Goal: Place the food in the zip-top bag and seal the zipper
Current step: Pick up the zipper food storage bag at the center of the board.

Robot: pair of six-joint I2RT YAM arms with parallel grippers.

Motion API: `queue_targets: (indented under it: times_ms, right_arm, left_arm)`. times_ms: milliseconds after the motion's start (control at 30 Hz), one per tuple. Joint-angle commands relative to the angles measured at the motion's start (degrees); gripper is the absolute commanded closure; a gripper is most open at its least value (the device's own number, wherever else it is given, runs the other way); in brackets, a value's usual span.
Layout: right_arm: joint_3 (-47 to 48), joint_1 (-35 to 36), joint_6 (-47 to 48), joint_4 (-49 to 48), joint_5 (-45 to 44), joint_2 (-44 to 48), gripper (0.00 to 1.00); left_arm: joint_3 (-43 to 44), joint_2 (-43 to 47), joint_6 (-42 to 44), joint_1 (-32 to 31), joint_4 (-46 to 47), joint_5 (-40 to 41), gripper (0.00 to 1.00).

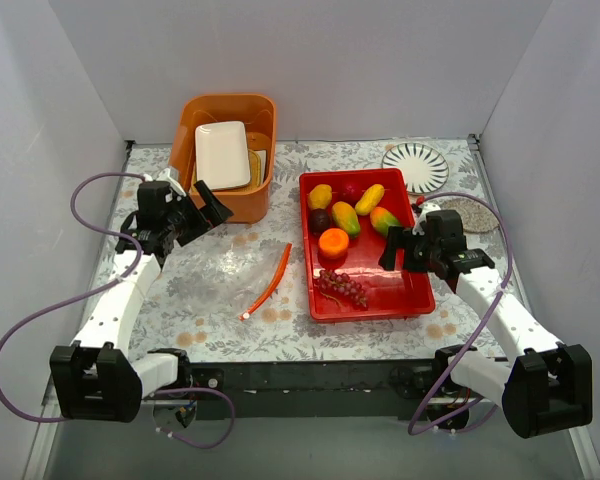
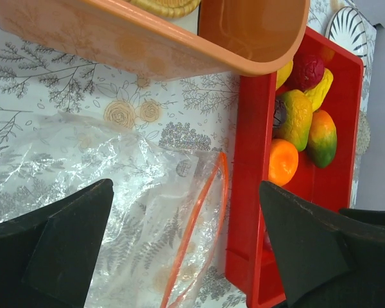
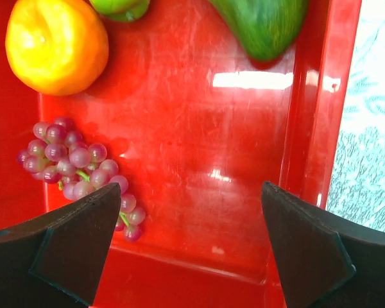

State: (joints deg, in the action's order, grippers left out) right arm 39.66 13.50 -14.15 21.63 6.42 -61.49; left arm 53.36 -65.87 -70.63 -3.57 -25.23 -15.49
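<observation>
The clear zip-top bag [image 1: 230, 275] lies flat on the table left of the red tray [image 1: 420, 300], its orange-red zipper [image 1: 270, 280] along its right side; bag [image 2: 115, 212] and zipper [image 2: 196, 224] also show in the left wrist view. The tray holds mangoes [image 1: 345, 217], an orange [image 1: 333, 242], dark round fruits [image 1: 351, 190] and grapes [image 1: 342, 288]. My left gripper [image 1: 205, 208] is open and empty above the bag's far left. My right gripper [image 1: 400, 248] is open and empty over the tray's right side, grapes [image 3: 77, 167] and orange [image 3: 56, 45] to its left.
An orange tub [image 1: 230, 200] with a white dish [image 1: 222, 155] stands at the back left, close to my left gripper. A striped plate [image 1: 415, 166] and a speckled round mat [image 1: 472, 213] lie at the back right. White walls enclose the table.
</observation>
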Motion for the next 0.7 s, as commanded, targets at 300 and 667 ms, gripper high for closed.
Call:
queue_targets:
  times_ms: [300,667]
  right_arm:
    - [7.5,-0.2,-5.4,5.9,-2.5,1.3,0.02]
    - [12.7,-0.2,-8.1,6.3,-3.3,-6.5,0.03]
  left_arm:
    - [3.0,-6.9,1.9,0.3,-8.2,-7.3,0.02]
    - [3.3,-4.9,2.5,-11.8,-9.7,-2.9,0.02]
